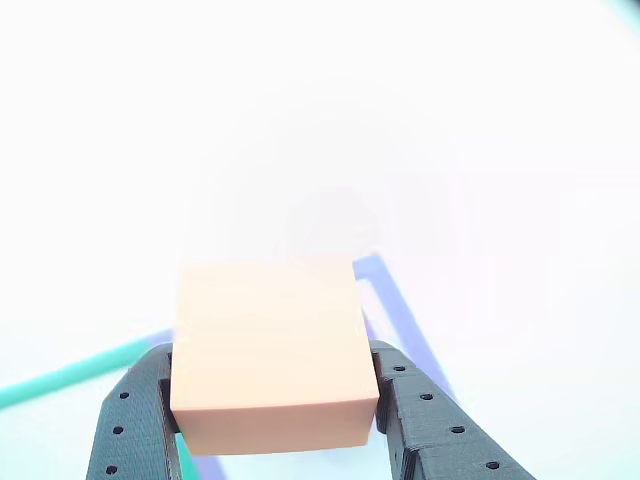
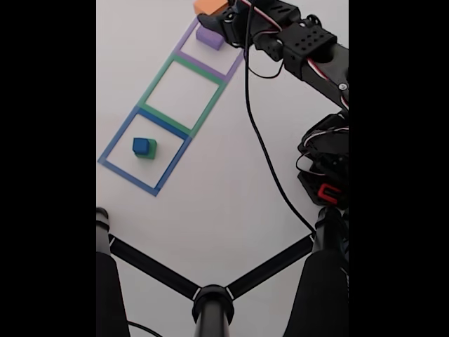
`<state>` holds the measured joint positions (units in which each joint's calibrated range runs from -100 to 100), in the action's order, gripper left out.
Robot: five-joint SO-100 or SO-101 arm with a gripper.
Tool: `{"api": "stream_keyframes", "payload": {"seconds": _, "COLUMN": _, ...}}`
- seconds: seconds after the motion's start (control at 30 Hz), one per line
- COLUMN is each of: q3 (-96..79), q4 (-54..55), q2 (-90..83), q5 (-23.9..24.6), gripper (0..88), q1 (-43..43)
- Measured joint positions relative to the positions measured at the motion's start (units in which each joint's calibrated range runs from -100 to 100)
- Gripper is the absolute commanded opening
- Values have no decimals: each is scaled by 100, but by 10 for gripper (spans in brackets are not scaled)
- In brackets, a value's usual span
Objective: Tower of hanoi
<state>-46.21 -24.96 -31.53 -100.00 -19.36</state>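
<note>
- At the top of the fixed view, the gripper (image 2: 214, 12) pinches the orange block (image 2: 209, 5), held at the frame's upper edge, just above the purple block (image 2: 210, 37).
- In the other view, the gripper (image 1: 275, 395) has both dark fingers (image 1: 135, 410) pressed to the left and right sides of the orange block (image 1: 270, 350); block sits tight between them, one finger each side.
- Blocks counted in the fixed view: four. One orange, one purple, one green (image 2: 150, 149), one blue (image 2: 142, 146).
- Purple block lies inside the purple square outline (image 2: 231, 72), near its upper left corner.
- Blue block sits on the green block, inside the blue square outline (image 2: 116, 144); green shows at the right and lower edge of the blue one.
- Square outlines counted: three, in a diagonal row, touching edge to edge. Green square outline (image 2: 158, 76) in the middle has nothing in it.
- Other view is washed out; a strip of purple outline (image 1: 400, 310) runs right of the block, a green strip (image 1: 70, 378) to the left.
- White table (image 2: 231, 196). One black cable (image 2: 270, 168) trails from the arm (image 2: 309, 45) across it.
- Black stand struts (image 2: 210, 298) meet at bottom centre, fixed view.
</note>
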Motion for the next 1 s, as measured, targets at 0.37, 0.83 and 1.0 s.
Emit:
{"api": "stream_keyframes", "payload": {"seconds": 0.37, "q3": 4282, "q4": -5843, "q2": -186, "q5": 0, "gripper": 86, "q1": 270}}
{"api": "stream_keyframes", "payload": {"seconds": 0.83, "q3": 3455, "q4": -5843, "q2": -1022, "q5": 0, "gripper": 89, "q1": 1122}}
{"api": "stream_keyframes", "payload": {"seconds": 1.0, "q3": 1471, "q4": -4101, "q2": -1486, "q5": 0, "gripper": 86, "q1": 1482}}
